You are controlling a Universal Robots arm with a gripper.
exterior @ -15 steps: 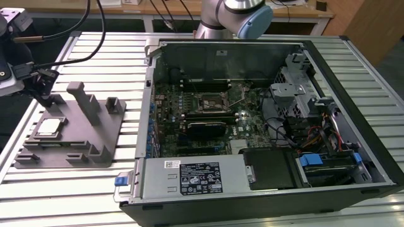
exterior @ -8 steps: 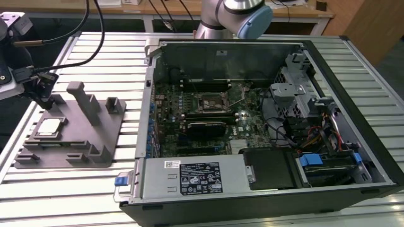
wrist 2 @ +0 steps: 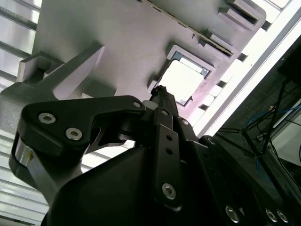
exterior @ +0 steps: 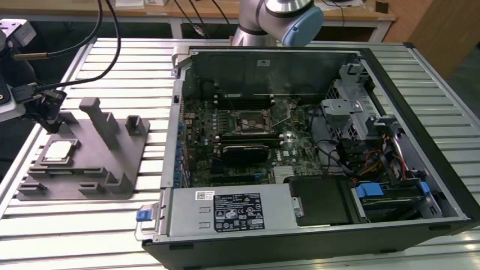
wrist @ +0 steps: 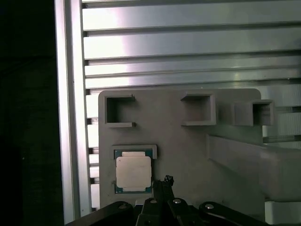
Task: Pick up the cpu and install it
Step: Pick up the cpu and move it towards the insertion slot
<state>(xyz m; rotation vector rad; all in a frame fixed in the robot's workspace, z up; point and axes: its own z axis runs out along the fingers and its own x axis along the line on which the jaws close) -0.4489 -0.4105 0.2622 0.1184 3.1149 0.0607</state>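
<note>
Step in hand: approach for pick; cpu not yet grasped. Cpu (wrist: 133, 172) lies flat in square recess near corner of grey plate (wrist: 178, 136). Plate sits on slatted bench (wrist: 188, 47), by bench edge at exterior view's left, beside open computer case (exterior: 300, 73). Gripper (wrist: 167, 181) hovers over plate, just beside cpu, drawn narrow, holding nothing. Judgement: pick calls for gripper widened past cpu, centred over it, lowered level. Socket (exterior: 251, 121) inside case, well apart from cpu.

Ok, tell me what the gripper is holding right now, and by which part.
Nothing. The chip lies in its recess on the grey plate, and the gripper hangs beside it.
</note>
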